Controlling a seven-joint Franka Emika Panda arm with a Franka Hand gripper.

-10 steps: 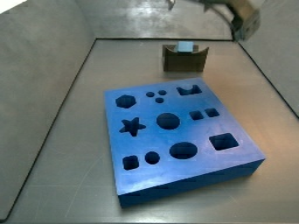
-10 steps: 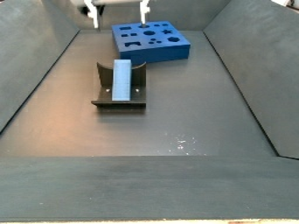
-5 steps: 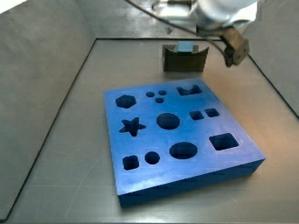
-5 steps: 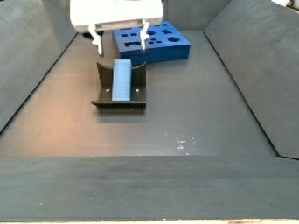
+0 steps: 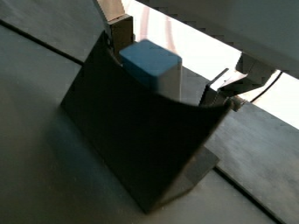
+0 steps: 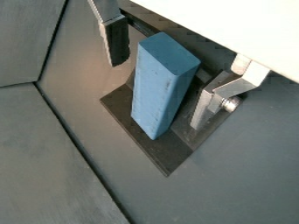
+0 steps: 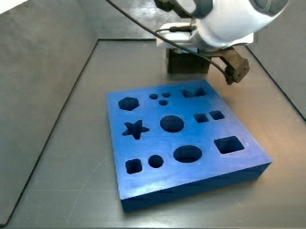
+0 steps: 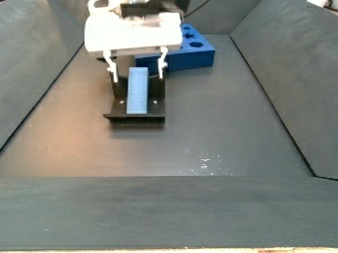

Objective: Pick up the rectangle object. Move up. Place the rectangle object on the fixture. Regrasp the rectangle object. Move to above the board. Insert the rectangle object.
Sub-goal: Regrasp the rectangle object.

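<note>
The board (image 7: 185, 134) fills the middle of a side view, a thick blue slab of shaped holes, lying apart from the fixture (image 8: 133, 99). In the fixture's notch rests the rectangle object (image 8: 138, 87); in that side view it sits in the top centre of the frame, its long axis running along the fixture toward the camera. The gripper (image 6: 170, 66) hangs directly over it, jaws released and spread, one silver finger (image 6: 115, 38) to each side of the block's long faces without touching. So the block lies between the jaws, slightly below; closing across its narrow width looks like the regrasp. No brand, label or writing is readable anywhere.
</note>
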